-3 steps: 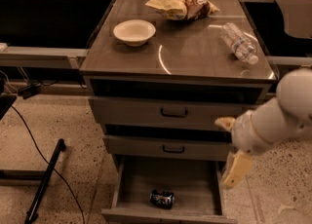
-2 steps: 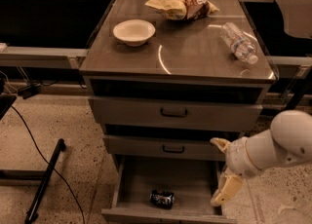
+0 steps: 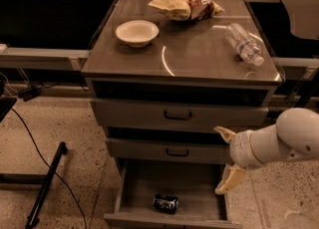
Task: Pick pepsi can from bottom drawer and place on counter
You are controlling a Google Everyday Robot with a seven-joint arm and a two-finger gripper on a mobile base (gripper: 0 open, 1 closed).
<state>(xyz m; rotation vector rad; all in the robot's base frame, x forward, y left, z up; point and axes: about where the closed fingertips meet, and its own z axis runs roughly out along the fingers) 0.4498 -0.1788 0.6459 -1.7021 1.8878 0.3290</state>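
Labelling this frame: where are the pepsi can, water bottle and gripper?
pepsi can [image 3: 166,203], camera view, blue side.
water bottle [image 3: 243,44], camera view, mid-body.
gripper [image 3: 219,161], camera view, between open fingertips, at bottom drawer [image 3: 144,188] right edge.

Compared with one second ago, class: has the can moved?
No. The can lies in the same spot by the front of the drawer; the open gripper hangs over its right edge.

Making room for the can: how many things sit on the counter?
3: a white bowl at left rear, a chip bag at the back, a water bottle lying at right. The claw hangs open right of the bottom drawer.
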